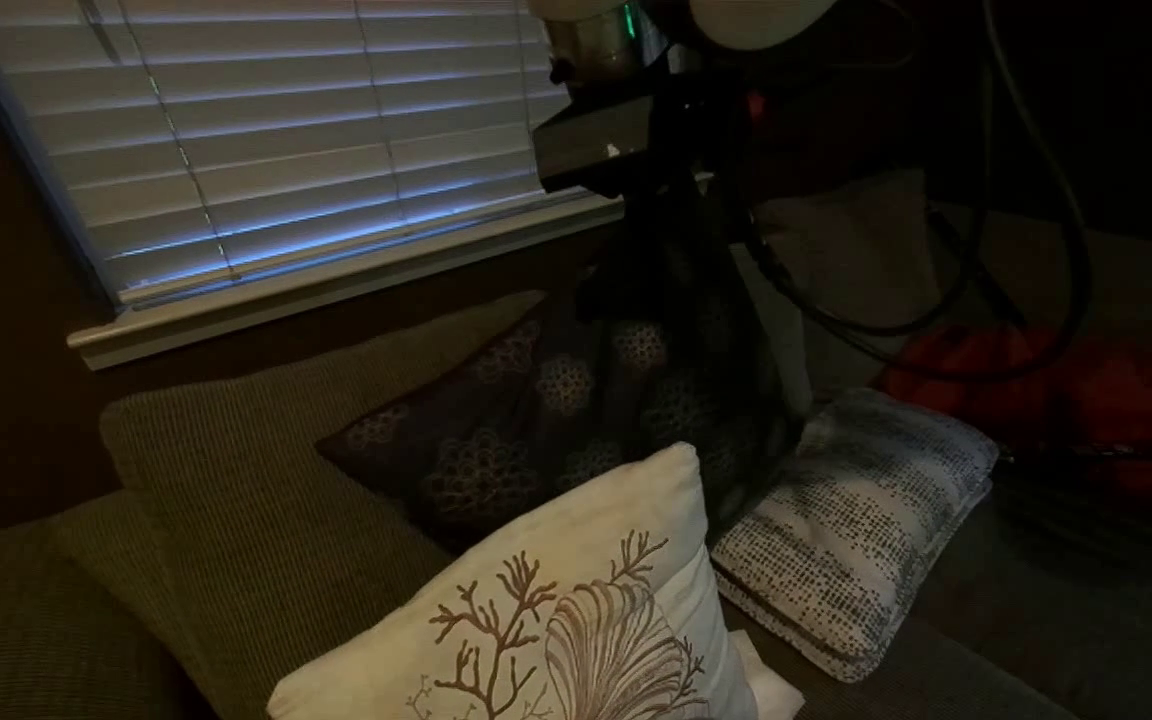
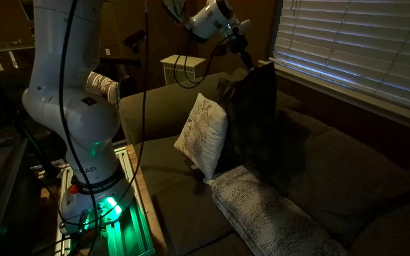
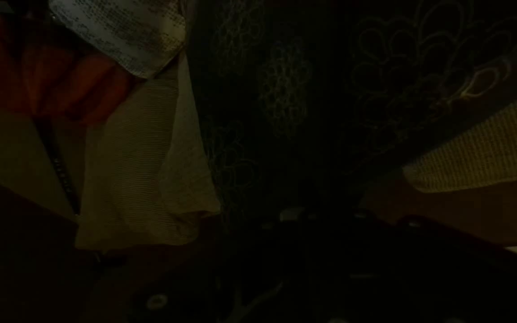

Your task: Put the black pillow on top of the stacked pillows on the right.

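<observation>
On an olive, ribbed-fabric sofa [image 2: 176, 188], a large, square, pale-flowered black fabric pillow [image 1: 576, 420] is held nearly upright behind a square, white, branch-embroidered cloth cushion [image 1: 576, 610]. My jaws are clenched on the black pillow's bunched top, a hold that, I judge, leaves its broad body free to swing over and lie flat. Its bottom is hidden, so I cannot tell whether it bears on the sofa. The white cushion tilts close against it, perhaps propped by it. Just beside, to the right in an exterior view, lie flat, rectangular, pale-grey speckled pillows [image 1: 856, 520], stacked, presumably to receive it. Being square, the black pillow has no clear long axis; its gathered top points up, one free corner [image 1: 348, 442] left.
</observation>
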Robot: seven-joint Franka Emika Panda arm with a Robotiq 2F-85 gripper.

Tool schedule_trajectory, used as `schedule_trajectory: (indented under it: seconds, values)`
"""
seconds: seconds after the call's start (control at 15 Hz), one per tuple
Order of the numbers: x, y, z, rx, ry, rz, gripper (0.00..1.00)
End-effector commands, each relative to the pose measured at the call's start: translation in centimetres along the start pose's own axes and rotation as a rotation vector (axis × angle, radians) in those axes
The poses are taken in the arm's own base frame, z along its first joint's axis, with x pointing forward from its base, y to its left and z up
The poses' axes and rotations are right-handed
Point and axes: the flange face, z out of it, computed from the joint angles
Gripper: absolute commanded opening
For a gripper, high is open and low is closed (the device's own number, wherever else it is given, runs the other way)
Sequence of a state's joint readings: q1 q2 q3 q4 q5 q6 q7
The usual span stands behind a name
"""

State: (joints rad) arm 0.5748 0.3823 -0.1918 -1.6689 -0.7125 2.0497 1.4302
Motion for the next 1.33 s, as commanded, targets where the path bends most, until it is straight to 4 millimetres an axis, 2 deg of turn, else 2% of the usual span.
schedule_trajectory:
  seconds: [0.0, 0.07, 0.27, 0.93, 1.0, 1.27]
  values:
    - [1.5, 4.5, -2.8, -0.008, 0.076, 0.018, 0.01]
    - [0.3, 1.5, -0.5, -0.013, 0.014, 0.006, 0.06]
    - [0.6, 3.0, -0.8, -0.015, 0.02, 0.007, 0.06]
    - [0.2, 3.2, -0.8, -0.018, 0.016, 0.003, 0.06]
    - [0.2, 3.3, -0.9, -0.026, 0.024, -0.001, 0.01]
    - [0.0, 4.5, -0.3, -0.057, 0.028, 0.001, 0.01]
